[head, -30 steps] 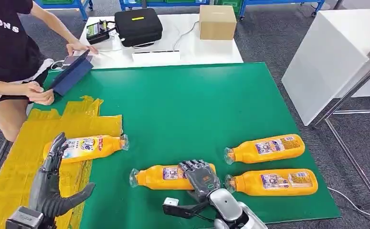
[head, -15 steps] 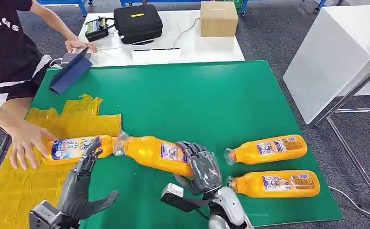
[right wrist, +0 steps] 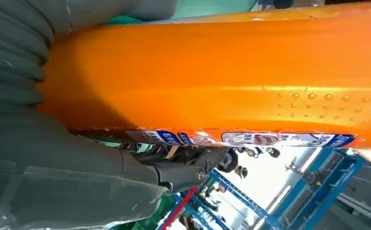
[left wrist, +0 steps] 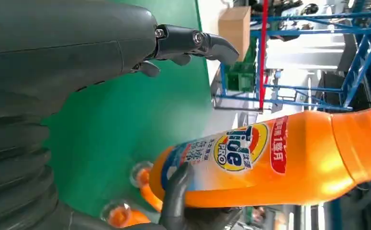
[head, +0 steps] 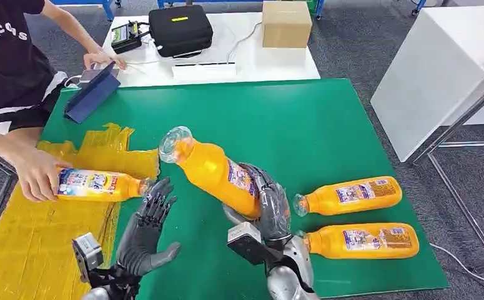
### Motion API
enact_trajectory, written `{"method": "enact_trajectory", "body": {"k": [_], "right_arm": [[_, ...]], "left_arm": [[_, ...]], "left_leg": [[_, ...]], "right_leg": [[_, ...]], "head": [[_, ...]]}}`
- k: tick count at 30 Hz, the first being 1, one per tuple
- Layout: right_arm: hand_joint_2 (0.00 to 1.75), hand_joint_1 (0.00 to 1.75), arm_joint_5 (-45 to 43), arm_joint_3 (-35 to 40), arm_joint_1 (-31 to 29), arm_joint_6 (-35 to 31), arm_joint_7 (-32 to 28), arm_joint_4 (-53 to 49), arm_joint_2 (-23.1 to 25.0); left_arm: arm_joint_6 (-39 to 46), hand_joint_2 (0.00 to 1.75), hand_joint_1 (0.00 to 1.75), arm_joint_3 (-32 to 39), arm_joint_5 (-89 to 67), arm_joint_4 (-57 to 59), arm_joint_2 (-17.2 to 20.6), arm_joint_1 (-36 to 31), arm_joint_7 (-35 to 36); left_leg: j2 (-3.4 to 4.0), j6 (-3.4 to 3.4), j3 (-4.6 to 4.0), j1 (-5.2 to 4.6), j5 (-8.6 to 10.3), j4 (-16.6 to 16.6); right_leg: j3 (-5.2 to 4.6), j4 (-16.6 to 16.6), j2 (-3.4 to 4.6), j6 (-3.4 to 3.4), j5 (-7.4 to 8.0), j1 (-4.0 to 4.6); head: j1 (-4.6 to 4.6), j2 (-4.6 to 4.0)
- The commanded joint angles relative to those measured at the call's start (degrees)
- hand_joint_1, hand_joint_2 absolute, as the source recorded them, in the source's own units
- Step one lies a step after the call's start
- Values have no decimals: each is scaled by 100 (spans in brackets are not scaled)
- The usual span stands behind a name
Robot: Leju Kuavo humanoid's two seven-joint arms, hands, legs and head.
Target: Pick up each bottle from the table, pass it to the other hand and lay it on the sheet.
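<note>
My right hand [head: 267, 209] grips an orange bottle [head: 213, 170] by its lower body and holds it tilted above the green table [head: 276, 125], clear cap up and to the left. The same bottle [right wrist: 221, 72] lies across the right wrist view, and its label side [left wrist: 269, 163] faces the left wrist camera. My left hand [head: 147, 228] is open, fingers spread, just left of that bottle and not touching it. On the yellow sheet [head: 45, 219] lies another orange bottle [head: 98, 185], with a person's hand [head: 34, 178] on its base. Two more bottles [head: 348, 195] [head: 358, 240] lie on the table at the right.
A person sits at the table's left edge. A blue tablet case [head: 92, 94] leans at the far left corner. Behind the green table, a white table [head: 239, 62] carries a black case [head: 180, 30] and a cardboard box [head: 286, 24]. A white block [head: 433, 75] stands to the right.
My right hand has lifted the bottle off the table and tipped its cap upward. My left hand has moved right toward it. The person's hand has slid the bottle on the sheet leftward.
</note>
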Motion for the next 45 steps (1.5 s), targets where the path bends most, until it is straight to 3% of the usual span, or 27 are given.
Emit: {"method": "enact_trajectory", "body": {"k": [1,9,21,31,44,45], "right_arm": [[175,175,-160,218,-393,159,-129,852,122],[175,175,-25,1005,-607,451,-198,1780,332],[175,175,-29,1073,-647,332,-205,1894,341],[175,171,181,2081,-1157,473,-193,3375,398],[175,173,220,2411,-1263,566,-190,3615,389],[175,173,226,2486,-1261,543,-184,3638,367]], "left_arm": [[-137,175,0,-26,310,703,-19,-442,105],[-127,175,0,-118,311,776,8,-653,100],[-115,175,0,-125,321,779,14,-660,111],[-83,175,0,-115,404,770,64,-718,95],[-145,175,0,-130,511,919,23,-852,75],[-73,175,175,-5,634,1000,-36,-878,73]], "left_leg": [[18,-3,25,4,-6,-10],[15,-4,17,4,-4,-10],[4,-2,3,1,-2,-6],[20,-5,16,5,-6,-12],[3,-3,4,4,-3,-7],[2,-4,16,7,-7,-9]], "right_leg": [[28,-16,3,-1,-2,6],[19,-13,3,-2,-1,5],[6,-6,-3,-1,-3,1],[17,-14,7,-3,-2,7],[7,-8,-7,-2,-4,5],[23,-15,-13,-2,-8,9]], "head": [[-2,0],[-2,0],[0,0],[0,0],[2,0],[0,0]]}}
